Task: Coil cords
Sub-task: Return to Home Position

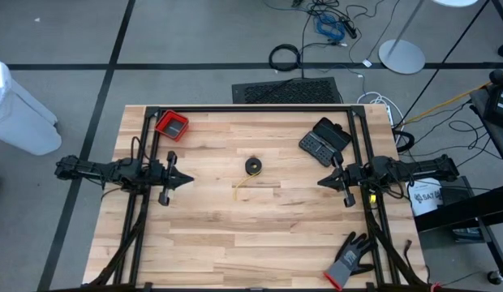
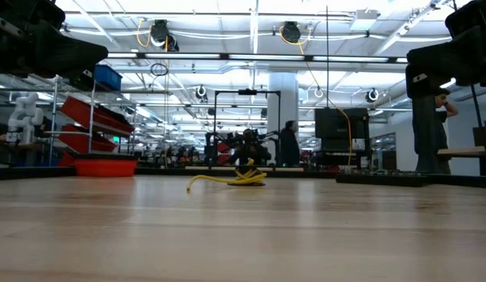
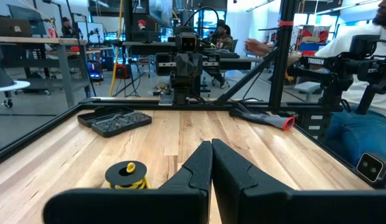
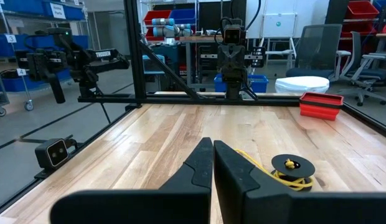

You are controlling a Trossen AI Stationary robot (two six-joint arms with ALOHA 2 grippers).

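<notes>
Cords (image 1: 252, 167) at rest mid-table, both arms standing off

The small black-and-yellow bundle lies near the middle of the table (image 1: 235, 251), with a loose yellow tail trailing beside it. Nothing touches it. The left gripper (image 1: 180, 180) and the right gripper (image 1: 324, 181) hang well apart on either side, facing each other. Each has its fingers pressed together on nothing. To me that looks parked: the winding seems done, so neither arm needs a hold.
</notes>
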